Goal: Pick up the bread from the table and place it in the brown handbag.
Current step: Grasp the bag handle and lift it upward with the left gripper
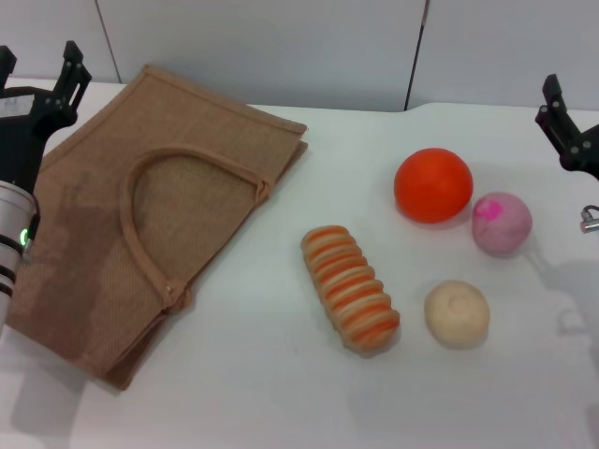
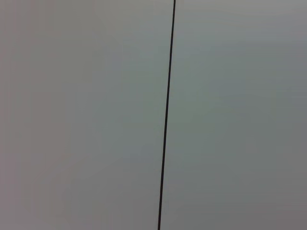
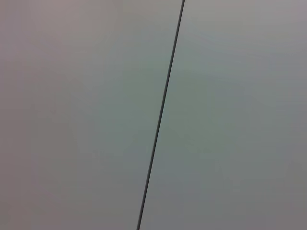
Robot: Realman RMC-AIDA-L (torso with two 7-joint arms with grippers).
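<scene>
Lying on the worktop: bread, between both claws, apart from each; beige bun beside it. Flat under the left claw: handbag. Farther, toward the right claw: pink ball, orange ball. Both claws spread, empty.

Table carries handbag, bread, bun, two balls.

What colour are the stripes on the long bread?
The bread has orange and cream stripes, seen best in the head view.
</scene>
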